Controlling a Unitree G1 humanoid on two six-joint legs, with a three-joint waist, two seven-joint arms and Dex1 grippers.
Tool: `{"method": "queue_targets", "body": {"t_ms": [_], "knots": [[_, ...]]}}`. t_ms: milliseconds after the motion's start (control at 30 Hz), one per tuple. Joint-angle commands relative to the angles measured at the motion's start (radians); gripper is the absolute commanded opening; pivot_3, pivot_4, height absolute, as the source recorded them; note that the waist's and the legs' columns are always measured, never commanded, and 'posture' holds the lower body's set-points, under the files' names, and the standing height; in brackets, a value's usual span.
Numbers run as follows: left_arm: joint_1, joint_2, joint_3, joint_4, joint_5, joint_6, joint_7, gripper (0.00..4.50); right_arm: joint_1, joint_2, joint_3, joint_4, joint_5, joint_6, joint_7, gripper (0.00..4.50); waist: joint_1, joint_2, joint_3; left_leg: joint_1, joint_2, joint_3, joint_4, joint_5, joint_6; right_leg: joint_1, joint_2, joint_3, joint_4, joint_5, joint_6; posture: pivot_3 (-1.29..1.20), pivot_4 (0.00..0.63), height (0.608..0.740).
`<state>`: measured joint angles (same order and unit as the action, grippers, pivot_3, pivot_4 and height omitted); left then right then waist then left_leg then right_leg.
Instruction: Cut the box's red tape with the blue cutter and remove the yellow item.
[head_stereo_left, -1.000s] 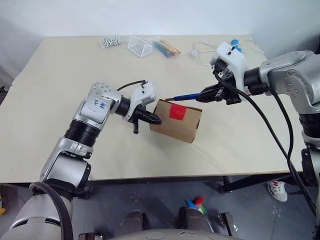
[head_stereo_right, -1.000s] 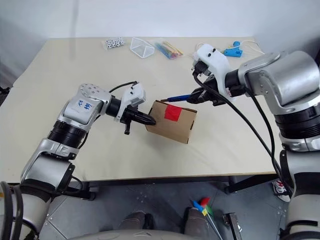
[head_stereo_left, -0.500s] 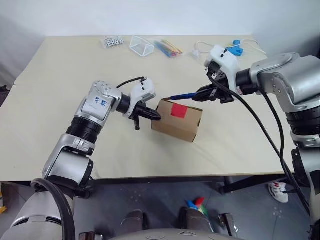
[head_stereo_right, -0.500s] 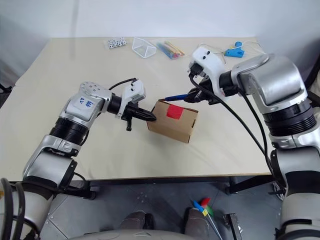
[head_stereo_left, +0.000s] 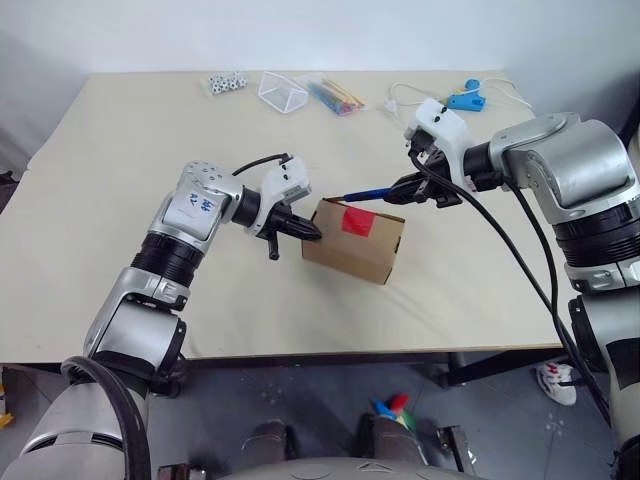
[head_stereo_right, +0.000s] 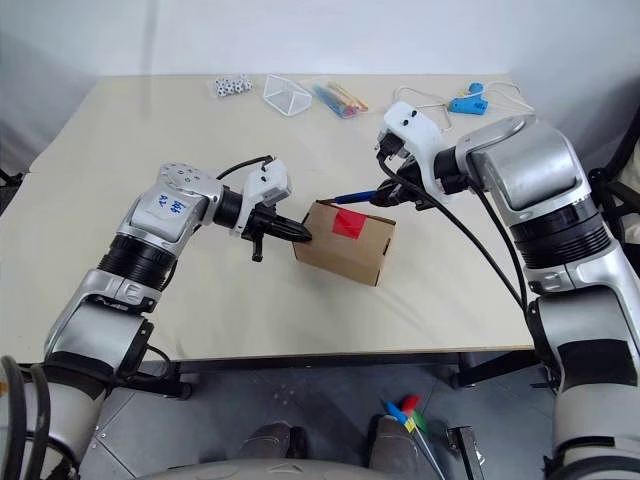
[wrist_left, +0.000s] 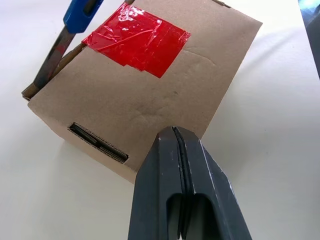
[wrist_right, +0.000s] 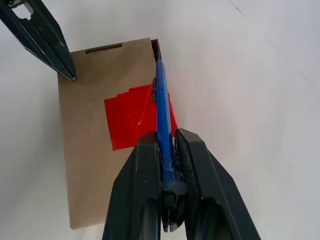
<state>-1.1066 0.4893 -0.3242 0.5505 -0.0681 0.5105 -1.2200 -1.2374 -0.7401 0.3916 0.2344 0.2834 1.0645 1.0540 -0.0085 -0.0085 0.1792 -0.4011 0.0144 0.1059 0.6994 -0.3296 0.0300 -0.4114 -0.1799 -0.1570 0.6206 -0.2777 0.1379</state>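
Where the pale beige table (head_stereo_left: 120, 200) ends at its near edge, a grey floor shows below, and a plain light wall stands behind its far edge. Along that far edge lie a cluster of dice (head_stereo_left: 224, 82), a clear plastic container (head_stereo_left: 281, 91), a bundle of coloured sticks (head_stereo_left: 334, 97) and a light-blue gadget (head_stereo_left: 466, 99) with a white cable (head_stereo_left: 400, 95).

The box (head_stereo_left: 353, 241) sits near the middle of the table, turned at an angle, with the red tape (head_stereo_left: 357, 221) on its top face. The left gripper (head_stereo_left: 308, 231) has its two black fingers pressed together with nothing between them, their tips against the box's left end. The right gripper (head_stereo_left: 420, 185) is clamped on the blue cutter (head_stereo_left: 372, 192), which reaches along the box's far top edge past the tape.

The left wrist view shows a narrow slot (wrist_left: 97, 143) in the box's side wall and the wrinkles in the tape, which the head views do not resolve. The right wrist view shows the cutter lying along the tape's edge, with the other gripper's pointed tip at the box's far corner.

The cutter's tip is past the tape: whether it touches the cardboard cannot be told. The box is closed, so what it holds is hidden.
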Motion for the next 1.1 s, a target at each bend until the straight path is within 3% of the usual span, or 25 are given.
{"method": "queue_targets", "body": {"t_ms": [33,1100], "knots": [[0.025,0.024,-0.022,0.013,0.054,0.020,0.020,0.00,-0.018,-0.007,-0.003,-0.001,-0.033,-0.025,0.016,0.17,-0.001,0.000,0.000,0.000,0.000,0.000,0.000,0.000,0.000,0.000,0.000,0.000,0.000,0.000,0.000,0.00,0.150,0.740],[0.000,-0.005,-0.020,0.085,0.063,-0.007,0.048,0.00,-0.163,-0.040,0.199,0.180,-0.218,0.010,0.261,0.17,0.006,0.000,0.000,0.000,0.000,-0.001,0.000,0.000,0.000,0.000,0.000,0.000,0.000,0.000,0.000,0.00,0.150,0.740]]}}
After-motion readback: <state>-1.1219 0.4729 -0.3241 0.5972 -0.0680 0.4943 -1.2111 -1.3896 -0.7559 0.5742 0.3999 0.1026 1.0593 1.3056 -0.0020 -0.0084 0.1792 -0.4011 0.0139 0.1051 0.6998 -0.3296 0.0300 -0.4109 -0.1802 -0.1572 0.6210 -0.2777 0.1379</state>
